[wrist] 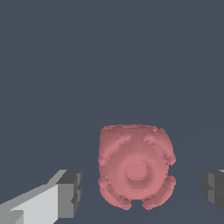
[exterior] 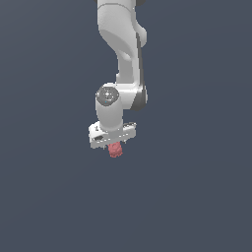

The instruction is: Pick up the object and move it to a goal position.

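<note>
The object (wrist: pixel 135 167) is a dull-red, lumpy, roughly round blob with a round dimple in its middle. In the wrist view it lies between my two dark finger pads (wrist: pixel 69 192), with a clear gap on each side, so nothing touches it. My gripper (wrist: pixel 141 192) is open around it. In the exterior view the object (exterior: pixel 115 149) pokes out just below the white hand, and the gripper (exterior: pixel 114 145) hangs straight down over it. The fingers themselves are mostly hidden there.
The white arm (exterior: pixel 123 49) comes down from the top of the exterior view. All around is a plain dark grey-blue surface (exterior: pixel 197 197) with no other objects or edges in sight.
</note>
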